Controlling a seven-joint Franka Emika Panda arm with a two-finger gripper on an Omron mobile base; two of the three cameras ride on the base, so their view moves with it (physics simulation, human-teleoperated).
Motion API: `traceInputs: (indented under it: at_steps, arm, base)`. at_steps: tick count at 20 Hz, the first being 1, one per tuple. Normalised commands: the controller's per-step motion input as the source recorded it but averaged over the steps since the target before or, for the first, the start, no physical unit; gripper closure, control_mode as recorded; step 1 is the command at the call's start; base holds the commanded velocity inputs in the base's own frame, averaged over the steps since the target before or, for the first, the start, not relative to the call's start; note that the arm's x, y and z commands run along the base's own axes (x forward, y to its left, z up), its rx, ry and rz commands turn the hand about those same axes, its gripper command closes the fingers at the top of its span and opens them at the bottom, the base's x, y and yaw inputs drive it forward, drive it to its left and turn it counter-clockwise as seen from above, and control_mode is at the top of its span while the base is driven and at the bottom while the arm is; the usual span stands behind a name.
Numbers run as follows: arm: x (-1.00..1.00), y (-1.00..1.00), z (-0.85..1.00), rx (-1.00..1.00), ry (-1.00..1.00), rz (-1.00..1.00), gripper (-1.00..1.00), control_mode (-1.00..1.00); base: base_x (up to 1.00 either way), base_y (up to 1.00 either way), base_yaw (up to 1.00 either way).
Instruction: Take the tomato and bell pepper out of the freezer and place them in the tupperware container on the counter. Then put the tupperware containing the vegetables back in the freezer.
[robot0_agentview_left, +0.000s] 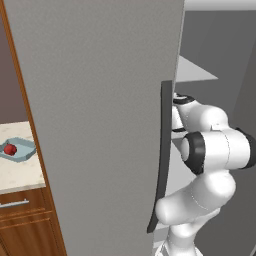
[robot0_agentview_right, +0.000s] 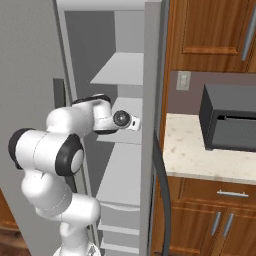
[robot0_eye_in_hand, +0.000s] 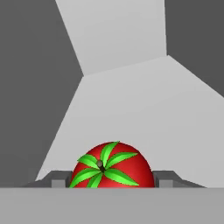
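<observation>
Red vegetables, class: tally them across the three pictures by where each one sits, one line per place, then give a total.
In the tray on the counter: 1, a red vegetable.
Between the jaws inside the freezer: 1, a leafy-topped red vegetable.
Total: 2

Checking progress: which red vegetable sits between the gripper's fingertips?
The one with green leaves, on the freezer shelf; the other lies in the tupperware container.

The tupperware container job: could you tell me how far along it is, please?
Done: the bell pepper lies in the tupperware container on the counter. In hand: the jaws of the gripper flank the tomato inside the freezer. Left: moving it over, then freezing the container.
</observation>
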Motion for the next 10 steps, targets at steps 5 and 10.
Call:
traceInputs:
  at_steps: [5,10]
  arm:
    - [-0.83,-0.13,0.18,0.00,-0.06,-0.02,1.00,-1.00]
    - [-1.00,-0.05,0.30,0.00,-0.10,-0.02,1.00,-1.00]
  base:
    - [0.00,0.00,0.00]
    - [0.00,0.00,0.00]
